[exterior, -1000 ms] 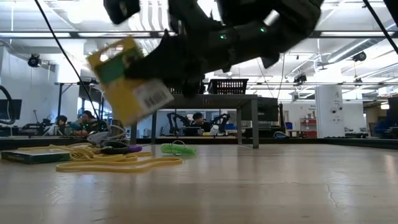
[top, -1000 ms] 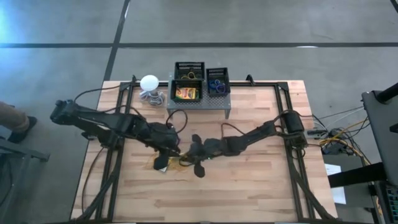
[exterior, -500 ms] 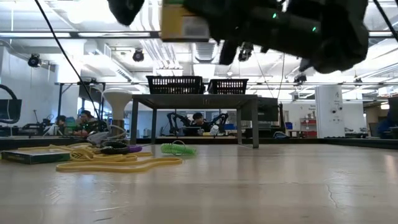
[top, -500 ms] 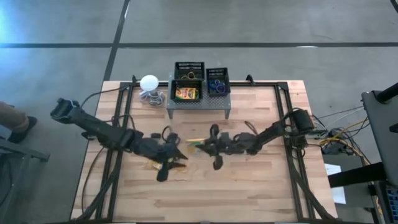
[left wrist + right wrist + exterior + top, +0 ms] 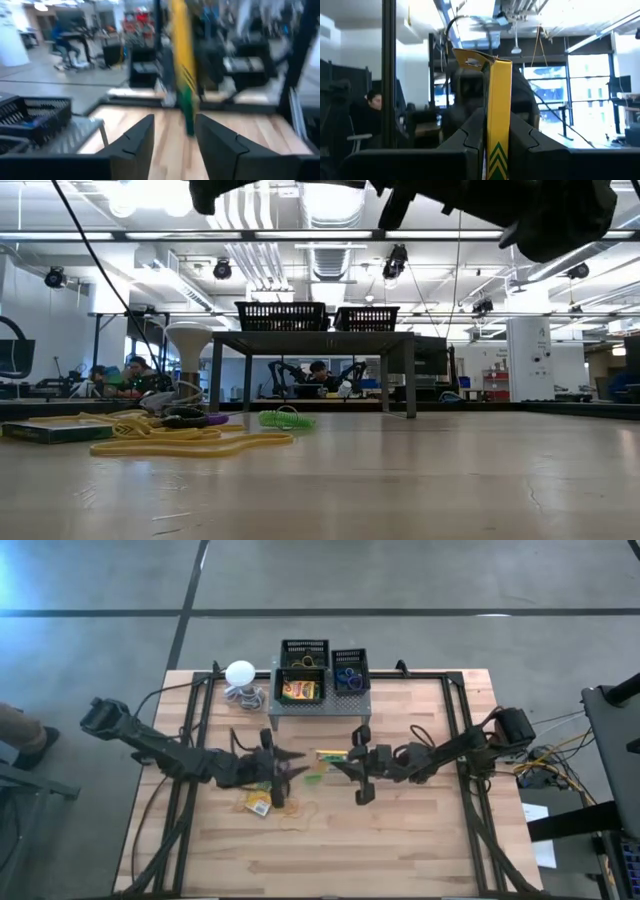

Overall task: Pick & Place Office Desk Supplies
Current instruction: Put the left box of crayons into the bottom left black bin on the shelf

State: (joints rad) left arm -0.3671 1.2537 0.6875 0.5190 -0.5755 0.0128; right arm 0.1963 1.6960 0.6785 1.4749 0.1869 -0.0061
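The right pincer [image 5: 492, 145] is pinching a flat yellow-and-green cardboard box [image 5: 499, 110] above the wooden surface [image 5: 420, 840]. The left pincer [image 5: 172, 137] is hovering with fingers spread, facing it.

A light butcher-block table [image 5: 400, 840] stands on a grey concrete floor [image 5: 450, 580] crossed by dark lines. Beyond it lies an open workshop: white ceiling ducts [image 5: 250, 265] (strip-lit), a white pillar [image 5: 528, 355], seated people [image 5: 125, 375] at far benches, bright windows [image 5: 590, 80].

The right gripper [image 5: 345, 762] has carried the yellow-and-green box [image 5: 331, 755] up and away from the worktop's middle toward the far edge, leaving the low view. The left gripper [image 5: 292, 771] has opened wider and risen, turning to face the box.
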